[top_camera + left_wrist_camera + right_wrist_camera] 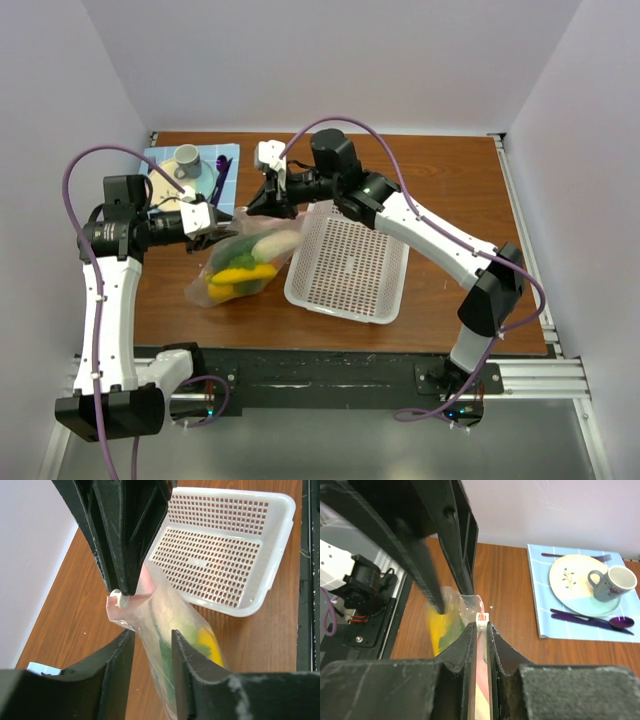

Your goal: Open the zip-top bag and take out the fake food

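Note:
The zip-top bag [240, 262] lies left of the basket, its zipper end lifted toward both grippers. Fake food shows through it: a yellow piece [240, 275], a green piece [167, 655] and a pale piece. My right gripper [481, 625] is shut on the pinkish zipper strip, with the white slider [482, 619] at its fingertips; it also shows in the top view [257, 207]. My left gripper [152, 637] is open and straddles the bag's [165, 615] upper part, with a gap between one finger and the film. It also shows in the top view [218, 235].
A white mesh basket [350, 265] stands right of the bag and also shows in the left wrist view [220, 565]. A blue placemat [225, 155] at the back left holds a plate, a mug [612, 582] and purple cutlery. White walls enclose the table.

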Controlling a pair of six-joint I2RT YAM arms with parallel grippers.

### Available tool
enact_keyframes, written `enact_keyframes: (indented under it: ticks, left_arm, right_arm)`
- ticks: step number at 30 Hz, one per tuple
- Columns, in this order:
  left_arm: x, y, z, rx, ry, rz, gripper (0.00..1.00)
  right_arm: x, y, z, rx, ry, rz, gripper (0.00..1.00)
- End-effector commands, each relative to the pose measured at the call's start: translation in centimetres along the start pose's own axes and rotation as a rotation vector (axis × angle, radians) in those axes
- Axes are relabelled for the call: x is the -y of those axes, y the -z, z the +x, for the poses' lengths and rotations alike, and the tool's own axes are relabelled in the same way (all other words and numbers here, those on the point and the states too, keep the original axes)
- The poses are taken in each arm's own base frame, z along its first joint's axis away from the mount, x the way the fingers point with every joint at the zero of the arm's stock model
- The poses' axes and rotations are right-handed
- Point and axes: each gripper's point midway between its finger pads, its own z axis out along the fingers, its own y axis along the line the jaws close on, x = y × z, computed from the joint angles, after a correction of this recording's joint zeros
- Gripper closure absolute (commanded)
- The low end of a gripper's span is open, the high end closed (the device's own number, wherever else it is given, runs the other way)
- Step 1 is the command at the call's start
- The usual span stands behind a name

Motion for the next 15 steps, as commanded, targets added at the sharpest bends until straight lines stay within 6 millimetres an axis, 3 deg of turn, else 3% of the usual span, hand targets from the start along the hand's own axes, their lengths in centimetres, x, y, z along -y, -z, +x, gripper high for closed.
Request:
enact_keyframes:
  ticks: [1,7,15]
  left_arm:
    - [-0.4,-0.1,-1.9,0.071,-0.058,0.016,0.57]
    - [-1.0,-0.3,-1.8,0.072,-0.061,0.015,0.50]
    - [-2.8,-0.5,-1.8,0.072,-0.054,-0.016,0.49]
  right_arm:
    - [0.4,0.3,-1.2,0.027,-0.007,-0.004,1.00]
    - [0.0,0.2,-1.2,0.030,-0.013,-0.021,1.00]
    - [-1.3,0.2,-2.9,0.058,0.005,-0.059,1.00]
